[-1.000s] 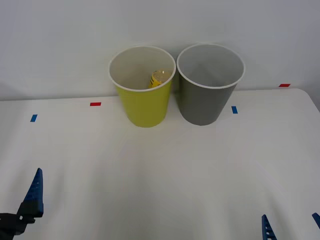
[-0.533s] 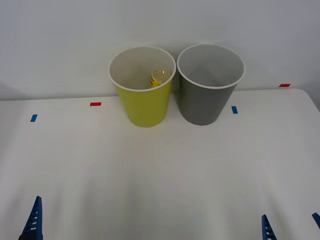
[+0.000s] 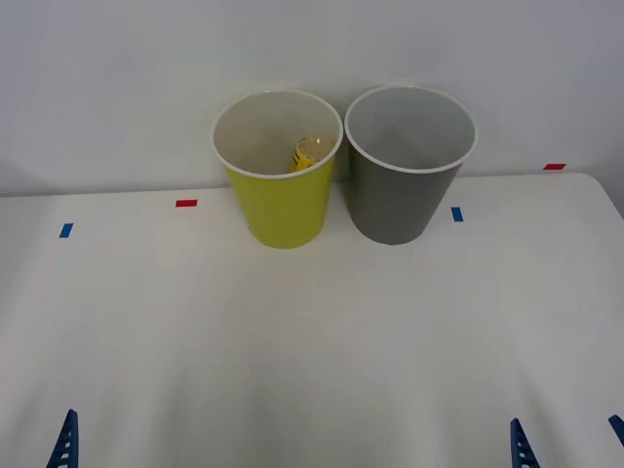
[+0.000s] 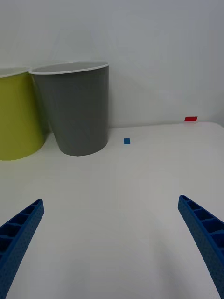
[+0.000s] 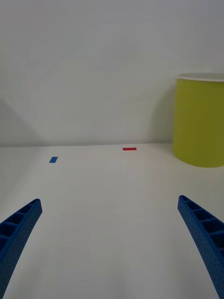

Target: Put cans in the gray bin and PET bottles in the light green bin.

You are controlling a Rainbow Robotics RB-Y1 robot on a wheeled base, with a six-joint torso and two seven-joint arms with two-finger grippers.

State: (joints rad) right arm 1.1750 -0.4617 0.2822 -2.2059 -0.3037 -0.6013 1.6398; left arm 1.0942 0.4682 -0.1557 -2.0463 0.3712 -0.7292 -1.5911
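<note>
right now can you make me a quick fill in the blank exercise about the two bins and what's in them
1. The small yellow-labelled PET bottle lies inside the round ______ plastic bin.
2. The round dark gray plastic bin stands to the robot's ______ of the other bin.
3. Both the left gripper and the right gripper hover well above the white table with fingers ______.
4. On the table by the gray bin's base sits a small ______ tape mark.

Missing words: yellow-green; right; open; blue
</note>
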